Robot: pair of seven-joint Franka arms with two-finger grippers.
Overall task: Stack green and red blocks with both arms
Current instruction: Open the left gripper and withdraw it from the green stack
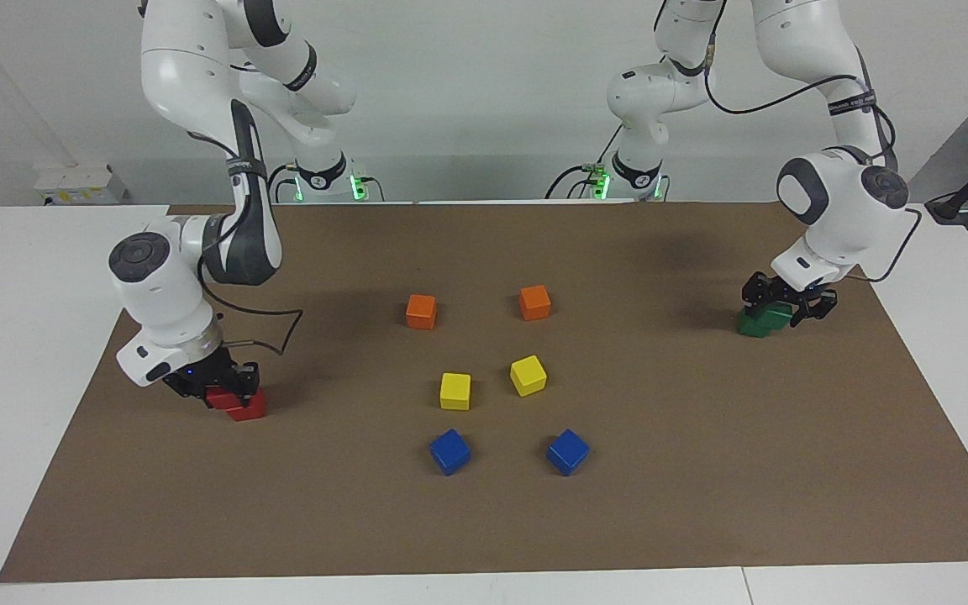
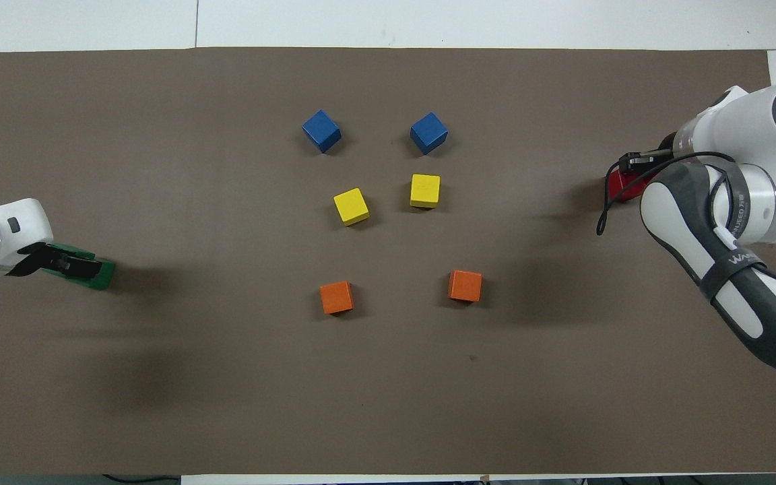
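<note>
The green blocks are sitting stacked at the left arm's end of the counter, with the left claw down on the top one; I cannot tell whether it is gripping. The right claw is clamping a red block onto another red block at the right arm's end. Orange, yellow and blue cubes are lying midway.

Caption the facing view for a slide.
Left hand at the green blocks, right hand at the red blocks.
</note>
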